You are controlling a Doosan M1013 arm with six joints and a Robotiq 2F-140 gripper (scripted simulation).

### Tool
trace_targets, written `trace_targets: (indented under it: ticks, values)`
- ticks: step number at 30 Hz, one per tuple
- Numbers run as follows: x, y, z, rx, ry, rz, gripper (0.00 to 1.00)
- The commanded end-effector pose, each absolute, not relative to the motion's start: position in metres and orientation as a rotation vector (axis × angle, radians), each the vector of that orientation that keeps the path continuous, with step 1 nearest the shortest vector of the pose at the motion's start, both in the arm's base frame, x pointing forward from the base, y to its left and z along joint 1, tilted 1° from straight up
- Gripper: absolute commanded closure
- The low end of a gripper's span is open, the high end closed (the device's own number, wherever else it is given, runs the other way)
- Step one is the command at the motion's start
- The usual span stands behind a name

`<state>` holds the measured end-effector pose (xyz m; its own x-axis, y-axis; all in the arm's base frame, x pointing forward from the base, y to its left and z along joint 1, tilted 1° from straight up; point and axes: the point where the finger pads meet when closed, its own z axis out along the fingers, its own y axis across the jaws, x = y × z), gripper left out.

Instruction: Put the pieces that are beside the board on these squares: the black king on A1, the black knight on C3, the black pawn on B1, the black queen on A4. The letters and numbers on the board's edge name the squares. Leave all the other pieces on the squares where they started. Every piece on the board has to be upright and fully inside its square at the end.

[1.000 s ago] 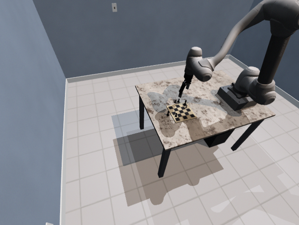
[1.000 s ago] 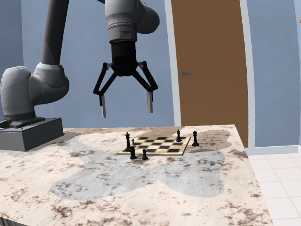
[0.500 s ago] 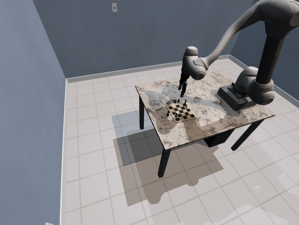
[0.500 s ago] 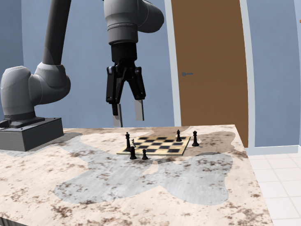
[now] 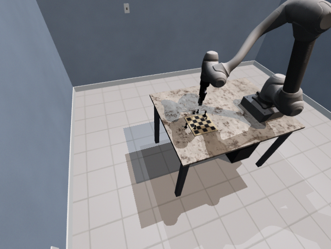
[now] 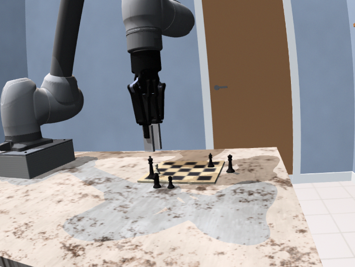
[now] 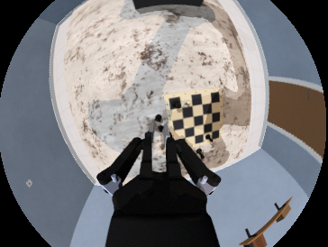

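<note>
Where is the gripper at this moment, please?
In the exterior view the gripper hangs shut and empty above the table, over the pieces at the chessboard's near edge.

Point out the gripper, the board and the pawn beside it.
gripper (image 6: 152, 141), exterior view, between the fingertips, nearly closed, empty.
board (image 6: 191, 173), exterior view, a light square near its middle.
pawn (image 6: 170, 182), exterior view, its body, off the board's near edge.

Legible text: none. Chessboard (image 6: 183, 172) edge letters and numbers too small to read; no labels or brands readable elsewhere.
</note>
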<state>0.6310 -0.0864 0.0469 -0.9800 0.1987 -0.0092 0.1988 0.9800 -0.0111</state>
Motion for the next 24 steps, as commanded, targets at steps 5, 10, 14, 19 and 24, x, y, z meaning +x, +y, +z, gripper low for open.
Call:
trace_targets:
  ticks: [5,10,14,19,24]
  values:
    - [0.6310,-0.0864,0.0470,0.313,3.118,-0.018,0.77]
    - [0.6310,-0.0864,0.0470,0.313,3.118,-0.018,0.77]
    - [0.6310,-0.0864,0.0470,0.313,3.118,-0.018,0.77]
    - [0.6310,-0.0864,0.0465,0.312,3.118,-0.018,0.77]
    - [0.6310,-0.0865,0.0451,0.308,3.118,-0.018,0.77]
